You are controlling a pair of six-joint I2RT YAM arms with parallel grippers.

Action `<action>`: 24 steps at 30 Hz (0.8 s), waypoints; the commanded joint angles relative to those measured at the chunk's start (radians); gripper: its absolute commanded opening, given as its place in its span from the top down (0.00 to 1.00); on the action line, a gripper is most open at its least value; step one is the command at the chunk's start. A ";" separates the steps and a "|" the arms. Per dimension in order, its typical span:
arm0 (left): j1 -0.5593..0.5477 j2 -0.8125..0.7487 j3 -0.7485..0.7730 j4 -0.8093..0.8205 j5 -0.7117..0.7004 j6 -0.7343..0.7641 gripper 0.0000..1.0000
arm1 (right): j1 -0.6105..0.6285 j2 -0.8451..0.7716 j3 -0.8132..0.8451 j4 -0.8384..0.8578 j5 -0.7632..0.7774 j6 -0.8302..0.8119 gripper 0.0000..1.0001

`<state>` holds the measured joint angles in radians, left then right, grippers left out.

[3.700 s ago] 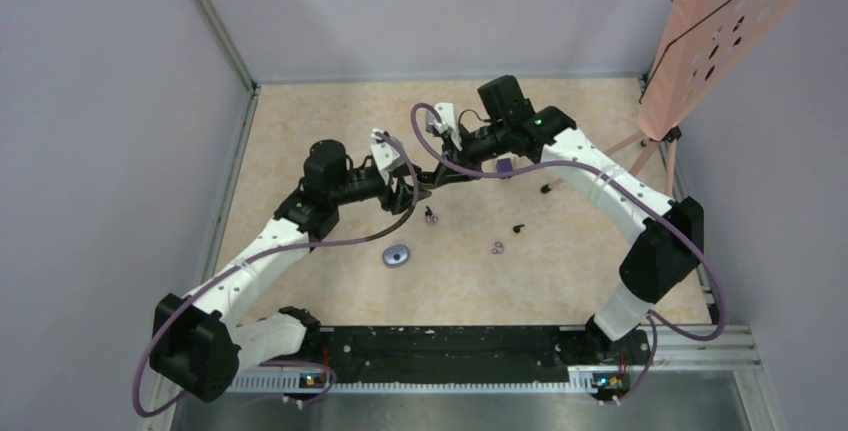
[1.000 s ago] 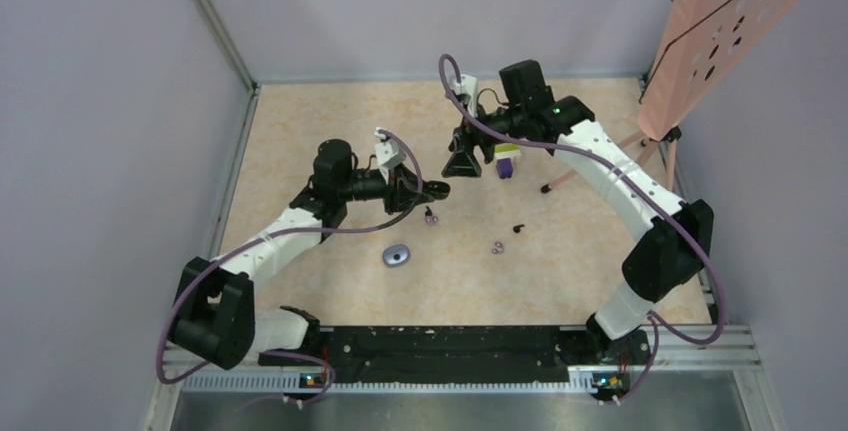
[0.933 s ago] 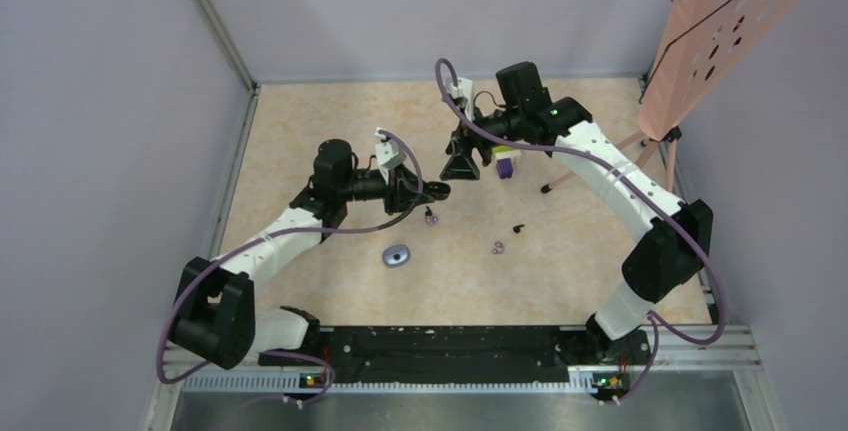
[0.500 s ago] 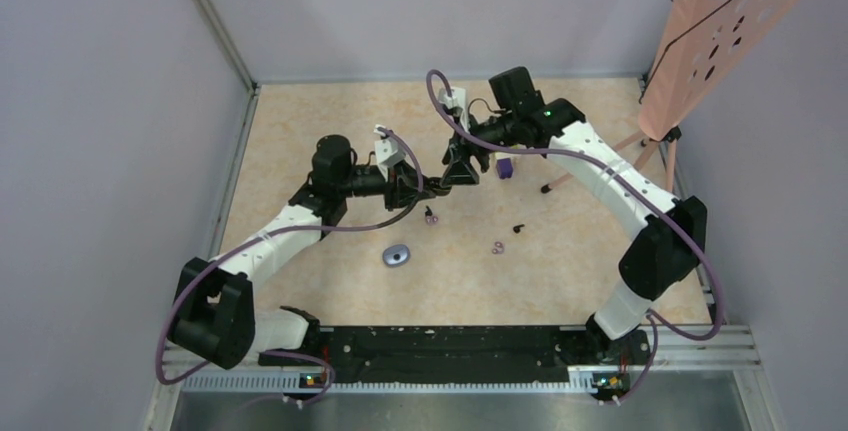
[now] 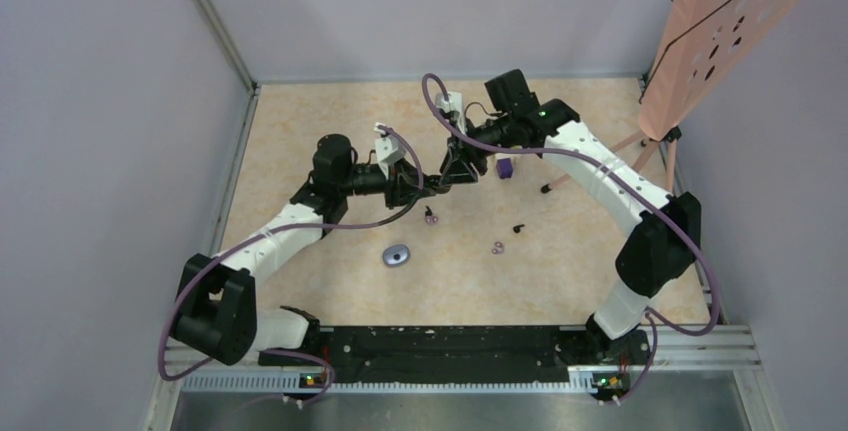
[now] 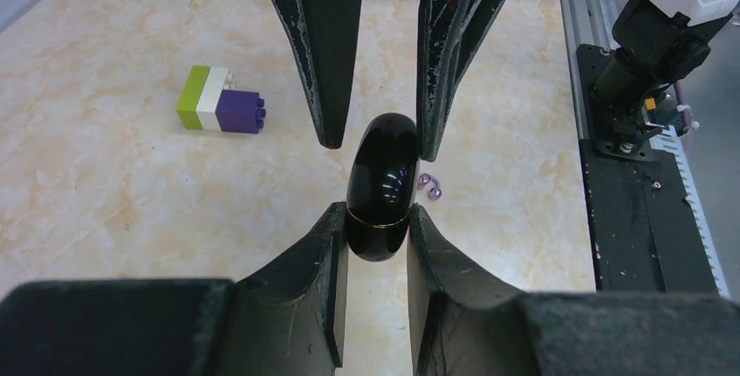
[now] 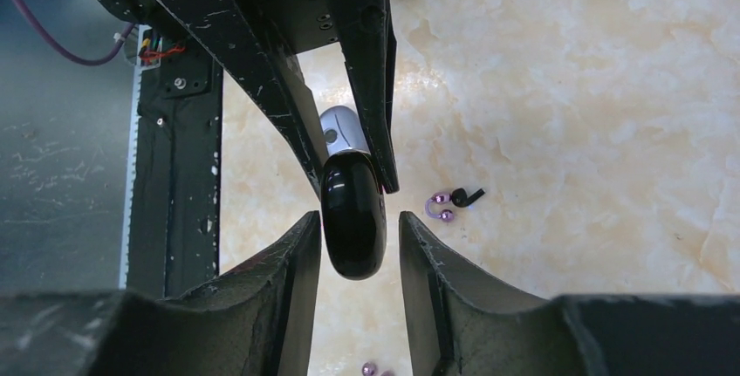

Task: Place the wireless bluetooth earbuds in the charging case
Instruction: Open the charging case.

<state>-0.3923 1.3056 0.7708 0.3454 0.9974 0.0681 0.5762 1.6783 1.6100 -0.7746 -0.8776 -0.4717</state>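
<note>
Near, on the surface [image 5: 330, 281]: grey oval item [image 5: 397, 255]; earbuds lie loose, none housed: purple ring [image 5: 497, 247], black piece [image 5: 517, 227], stemmed purple piece [image 5: 431, 217].

Middle: charging case [image 6: 381, 186], lid shut, is clenched aloft by the left hand [image 6: 375, 212]. The right hand [image 7: 358, 217] is half-closed astride the case, with gaps showing. Lid-opening is judged imminent; the shut lid obstructs.

Far: pink board [image 5: 735, 21].

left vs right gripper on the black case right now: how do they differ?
Grip: the left gripper is shut on the black case, both pads pressed to its sides; the right gripper is open, straddling the case's other end with a gap showing at one finger.
Approach: in the top view the left gripper reaches in from the left, the right gripper from the far right.
Shared: both sets of jaws flank the same case, tips facing each other.
</note>
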 commanded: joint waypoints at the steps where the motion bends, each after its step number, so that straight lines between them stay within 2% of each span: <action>1: 0.000 0.005 0.040 0.070 0.003 -0.032 1.00 | 0.009 0.003 0.011 0.012 -0.020 -0.020 0.60; 5: 0.000 0.007 0.040 0.083 -0.009 -0.043 1.00 | 0.011 0.010 0.012 0.012 -0.011 -0.015 0.49; 10: 0.000 0.014 0.039 0.094 -0.017 -0.050 1.00 | 0.012 0.016 0.019 0.011 -0.008 -0.020 0.64; 17: 0.000 0.022 0.038 0.141 -0.044 -0.099 1.00 | 0.011 0.022 0.014 0.011 0.012 -0.021 0.69; 18: 0.000 0.024 0.038 0.146 -0.045 -0.102 1.00 | 0.011 0.024 0.013 0.011 0.011 -0.021 0.72; 22: 0.000 0.027 0.031 0.152 -0.062 -0.115 1.00 | 0.011 0.025 0.019 0.010 0.013 -0.020 0.98; 24: 0.000 0.027 0.029 0.147 -0.081 -0.122 0.96 | 0.008 0.023 0.029 0.010 0.015 -0.019 1.00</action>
<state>-0.3923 1.3342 0.7715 0.4026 0.9699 -0.0261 0.5751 1.6920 1.6100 -0.7700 -0.8558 -0.4942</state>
